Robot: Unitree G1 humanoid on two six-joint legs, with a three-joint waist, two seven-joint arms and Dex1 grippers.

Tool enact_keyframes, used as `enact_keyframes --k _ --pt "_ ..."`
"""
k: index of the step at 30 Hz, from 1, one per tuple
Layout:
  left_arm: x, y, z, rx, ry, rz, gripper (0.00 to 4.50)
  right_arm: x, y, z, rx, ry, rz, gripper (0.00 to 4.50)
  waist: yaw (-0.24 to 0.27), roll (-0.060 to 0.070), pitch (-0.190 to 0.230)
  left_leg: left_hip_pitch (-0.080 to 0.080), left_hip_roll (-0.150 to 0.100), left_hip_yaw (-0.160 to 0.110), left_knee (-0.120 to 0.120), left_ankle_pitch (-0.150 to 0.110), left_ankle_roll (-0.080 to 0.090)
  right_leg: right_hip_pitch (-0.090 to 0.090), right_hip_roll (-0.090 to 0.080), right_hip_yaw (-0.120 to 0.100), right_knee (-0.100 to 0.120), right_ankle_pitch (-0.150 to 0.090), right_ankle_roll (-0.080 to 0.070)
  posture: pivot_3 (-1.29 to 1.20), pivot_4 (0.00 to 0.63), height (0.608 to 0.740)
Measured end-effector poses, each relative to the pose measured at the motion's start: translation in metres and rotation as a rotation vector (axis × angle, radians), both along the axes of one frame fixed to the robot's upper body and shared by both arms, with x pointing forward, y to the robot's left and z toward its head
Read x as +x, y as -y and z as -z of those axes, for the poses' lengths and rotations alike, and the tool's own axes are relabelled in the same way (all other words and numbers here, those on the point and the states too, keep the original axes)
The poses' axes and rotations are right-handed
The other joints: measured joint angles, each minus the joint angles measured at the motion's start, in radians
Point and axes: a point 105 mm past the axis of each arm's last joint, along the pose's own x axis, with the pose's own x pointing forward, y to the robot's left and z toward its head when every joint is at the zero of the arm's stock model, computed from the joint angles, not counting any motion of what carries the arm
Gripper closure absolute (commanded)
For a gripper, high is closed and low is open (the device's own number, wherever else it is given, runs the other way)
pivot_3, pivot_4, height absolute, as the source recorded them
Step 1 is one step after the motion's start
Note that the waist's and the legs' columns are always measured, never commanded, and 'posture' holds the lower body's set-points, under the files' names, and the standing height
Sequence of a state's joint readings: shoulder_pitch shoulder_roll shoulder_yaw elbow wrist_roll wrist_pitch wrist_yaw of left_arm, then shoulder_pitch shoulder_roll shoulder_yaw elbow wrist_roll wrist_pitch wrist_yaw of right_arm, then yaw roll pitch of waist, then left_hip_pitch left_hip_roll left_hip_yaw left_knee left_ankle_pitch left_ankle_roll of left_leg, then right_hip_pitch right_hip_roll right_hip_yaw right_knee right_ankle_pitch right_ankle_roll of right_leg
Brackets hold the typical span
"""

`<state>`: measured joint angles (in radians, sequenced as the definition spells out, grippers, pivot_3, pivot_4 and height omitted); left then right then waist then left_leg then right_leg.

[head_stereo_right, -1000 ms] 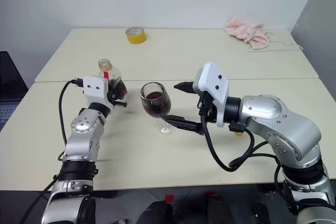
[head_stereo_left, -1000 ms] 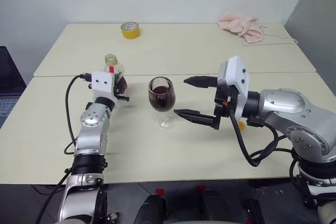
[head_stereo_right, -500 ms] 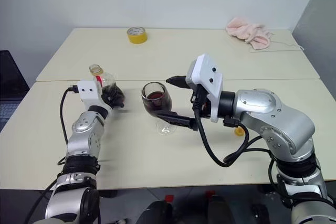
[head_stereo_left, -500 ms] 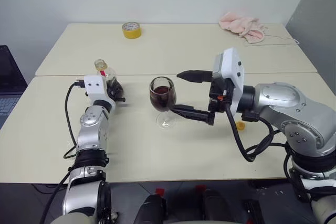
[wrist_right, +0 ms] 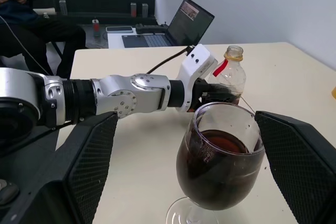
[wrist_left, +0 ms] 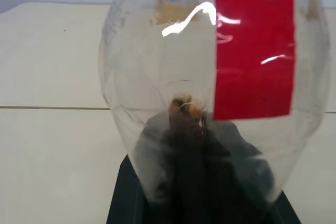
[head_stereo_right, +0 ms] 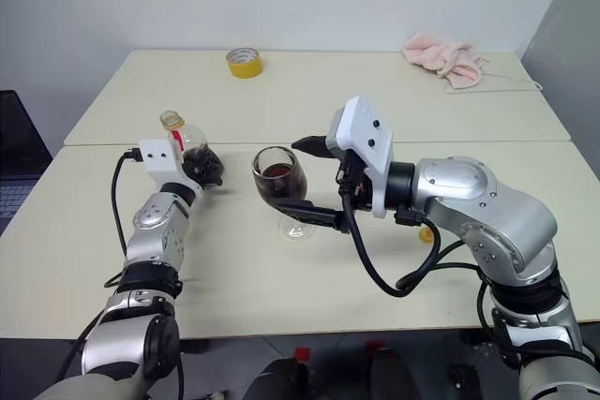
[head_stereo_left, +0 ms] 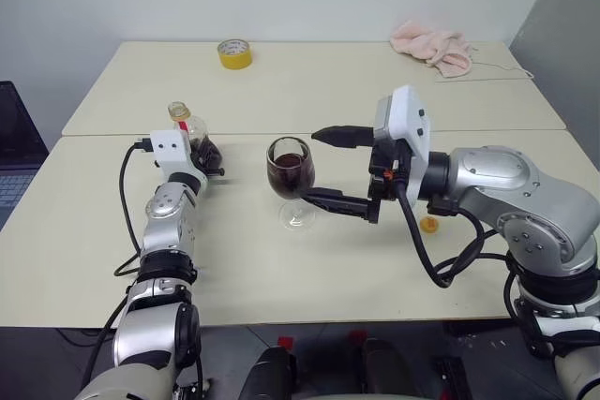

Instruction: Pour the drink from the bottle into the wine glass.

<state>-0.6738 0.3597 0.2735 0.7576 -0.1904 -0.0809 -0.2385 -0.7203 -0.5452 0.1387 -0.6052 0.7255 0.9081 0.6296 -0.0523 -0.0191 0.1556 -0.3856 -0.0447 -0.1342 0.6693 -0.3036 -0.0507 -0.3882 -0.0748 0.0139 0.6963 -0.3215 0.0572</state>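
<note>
bright even indoor light, soft faint shadows, glare streaks on bottle (wrist_left: pixel 210 77), close-up slightly blurred

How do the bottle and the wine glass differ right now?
The bottle is shut in the left gripper and nearly empty; the wine glass stands free on the table, its bowl well filled with dark drink, the open right gripper flanking it. Both are clear and upright.
</note>
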Motion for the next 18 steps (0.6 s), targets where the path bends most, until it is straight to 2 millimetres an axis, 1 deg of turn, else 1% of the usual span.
enact_keyframes --k 9,10,11,18 --pt "0.0050 -0.0011 -0.0011 0.014 -0.004 0.007 3.82 -0.0004 -0.0006 0.0003 0.001 -0.001 -0.003 0.00 0.000 0.000 0.000 0.000 0.000 0.000 0.000 0.000 0.000 0.000 0.000 0.000 0.000 0.000 0.000 0.00 0.150 0.740" --pt "0.0053 -0.0012 -0.0012 0.014 -0.004 0.006 3.12 -0.0004 -0.0007 0.0003 0.001 -0.002 -0.003 0.00 0.000 0.000 0.000 0.000 0.000 0.000 0.000 0.000 0.000 0.000 0.000 0.000 0.000 0.000 0.000 0.00 0.150 0.740" --pt "0.0055 -0.0013 -0.0017 0.014 -0.002 0.006 2.87 -0.0004 -0.0007 0.0003 0.001 -0.002 -0.003 0.00 0.000 0.000 0.000 0.000 0.000 0.000 0.000 0.000 0.000 0.000 0.000 0.000 0.000 0.000 0.000 0.00 0.150 0.740" --pt "0.0052 -0.0019 -0.0024 0.018 0.007 0.007 0.58 -0.0005 -0.0007 0.0005 0.002 -0.003 -0.003 0.00 -0.001 0.000 0.000 0.000 0.000 0.000 0.000 0.000 0.000 0.000 0.000 0.000 0.000 0.000 0.000 0.00 0.150 0.740"
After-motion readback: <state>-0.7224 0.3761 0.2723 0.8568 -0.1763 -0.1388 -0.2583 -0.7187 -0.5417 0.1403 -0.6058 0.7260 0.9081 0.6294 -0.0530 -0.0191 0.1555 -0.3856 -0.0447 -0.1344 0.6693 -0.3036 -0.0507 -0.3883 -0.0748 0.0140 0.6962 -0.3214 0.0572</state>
